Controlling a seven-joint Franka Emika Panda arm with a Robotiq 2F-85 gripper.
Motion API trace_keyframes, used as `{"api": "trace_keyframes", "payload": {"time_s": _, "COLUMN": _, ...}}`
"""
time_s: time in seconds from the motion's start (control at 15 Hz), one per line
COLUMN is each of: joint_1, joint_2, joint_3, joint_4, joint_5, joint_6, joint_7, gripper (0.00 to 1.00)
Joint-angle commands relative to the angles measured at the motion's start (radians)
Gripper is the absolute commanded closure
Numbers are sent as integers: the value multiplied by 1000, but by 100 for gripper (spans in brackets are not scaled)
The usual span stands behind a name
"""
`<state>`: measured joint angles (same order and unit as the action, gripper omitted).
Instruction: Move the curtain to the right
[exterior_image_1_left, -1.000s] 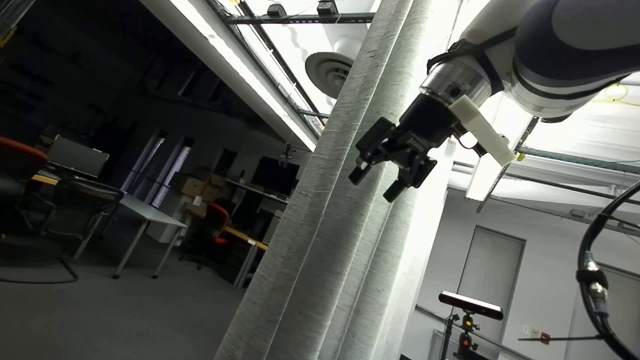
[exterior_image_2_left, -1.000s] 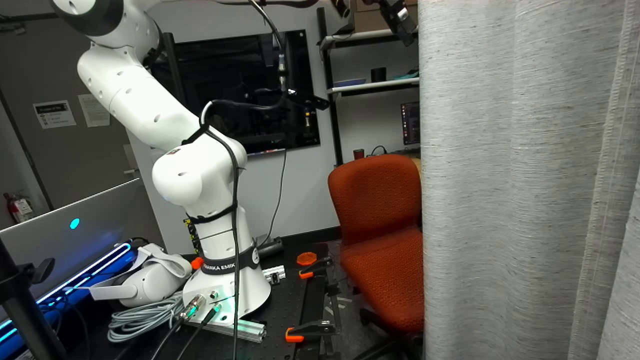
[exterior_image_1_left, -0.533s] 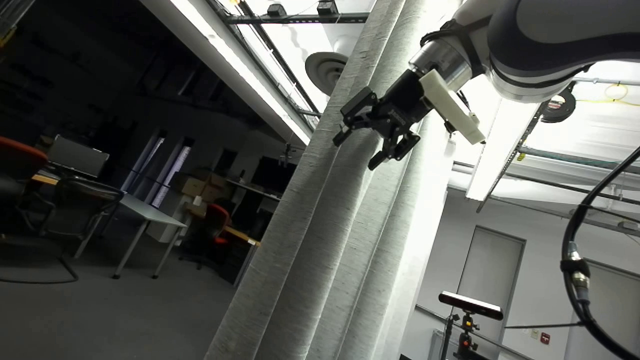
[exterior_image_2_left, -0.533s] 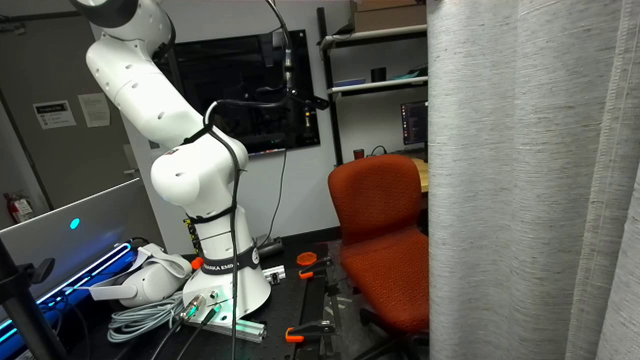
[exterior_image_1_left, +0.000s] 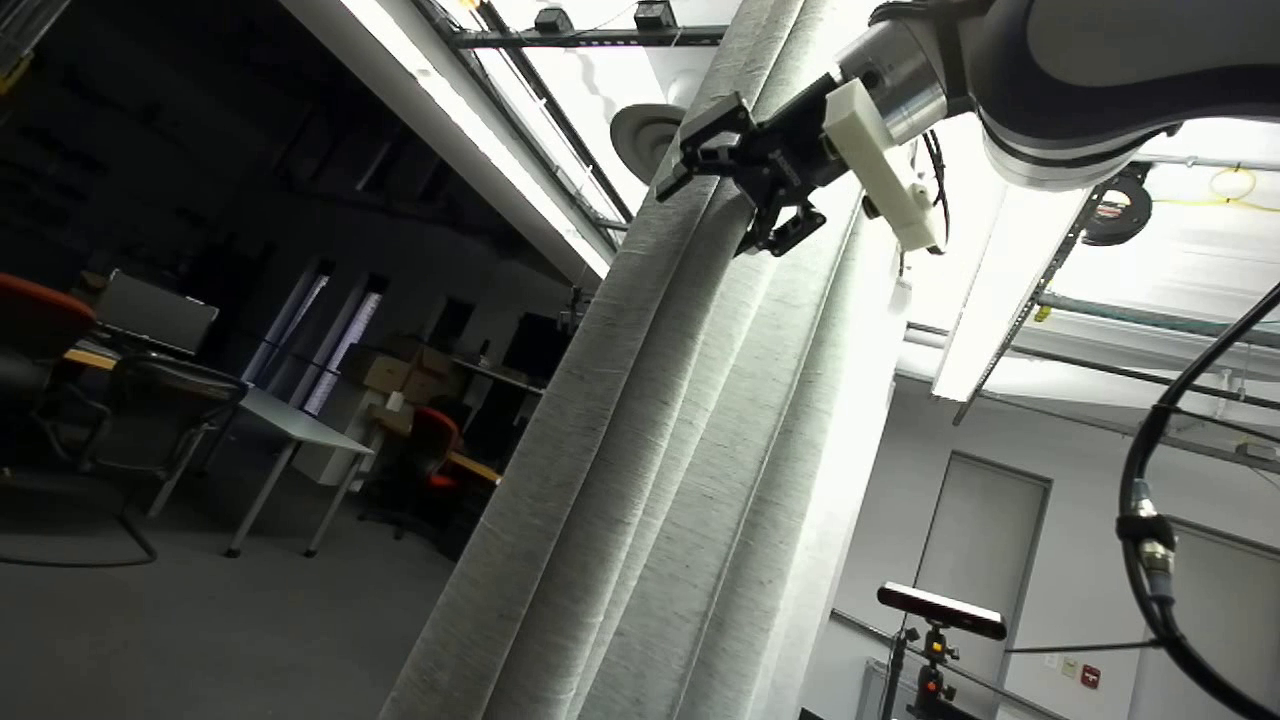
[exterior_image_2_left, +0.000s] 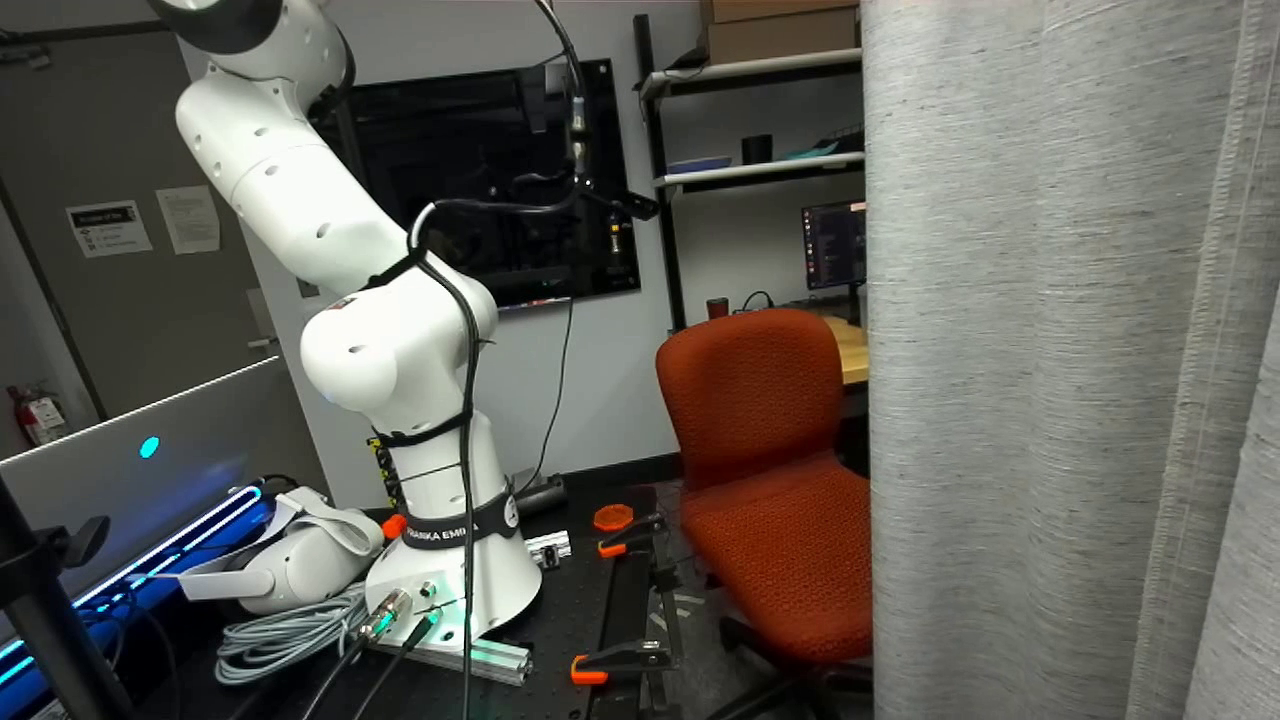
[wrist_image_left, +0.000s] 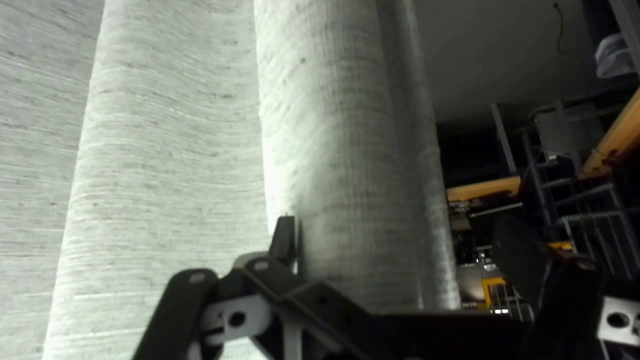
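Note:
The curtain is a tall grey-white drape with long folds, seen in both exterior views (exterior_image_1_left: 610, 480) (exterior_image_2_left: 1040, 350) and across the left and middle of the wrist view (wrist_image_left: 170, 150). My gripper (exterior_image_1_left: 706, 219) is at the curtain's upper part, near its left edge in that exterior view. In the wrist view the gripper (wrist_image_left: 402, 242) is open, with its fingers wide apart. One finger presses into the groove beside an edge fold; the other stands past the curtain's free edge. The edge fold lies between the fingers, not clamped. The gripper is out of frame in an exterior view showing the arm base.
An orange chair (exterior_image_2_left: 765, 500) stands beside the curtain's edge, with shelves (exterior_image_2_left: 760, 175) and a monitor (exterior_image_2_left: 833, 245) behind. A headset (exterior_image_2_left: 300, 565) and laptop (exterior_image_2_left: 170, 460) lie near the arm base (exterior_image_2_left: 455, 560). A camera on a stand (exterior_image_1_left: 940, 610) is beyond the curtain.
My gripper has moved up and left in an exterior view, onto the curtain's edge fold. The curtain's edge has shifted left there, and right in the view with the chair, uncovering more monitor.

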<state>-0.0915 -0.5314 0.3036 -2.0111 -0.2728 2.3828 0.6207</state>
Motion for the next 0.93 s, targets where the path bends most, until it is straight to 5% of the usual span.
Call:
{"api": "trace_keyframes", "payload": {"time_s": 0.0, "joint_1": -72, "joint_2": 23, "joint_3": 44, "joint_4": 58, "joint_5": -69, "joint_6": 111, "joint_7": 101, "gripper": 0}}
{"api": "trace_keyframes", "payload": {"time_s": 0.27, "joint_1": -139, "joint_2": 65, "joint_3": 74, "joint_4": 112, "joint_5": -118, "joint_6": 159, "joint_7": 169, "gripper": 0}}
{"api": "trace_keyframes", "payload": {"time_s": 0.4, "joint_1": -159, "joint_2": 84, "joint_3": 84, "joint_4": 133, "joint_5": -144, "joint_6": 177, "joint_7": 197, "gripper": 26}}
{"api": "trace_keyframes", "payload": {"time_s": 0.87, "joint_1": -157, "joint_2": 177, "joint_3": 86, "joint_4": 222, "joint_5": -213, "joint_6": 157, "joint_7": 224, "gripper": 81}}
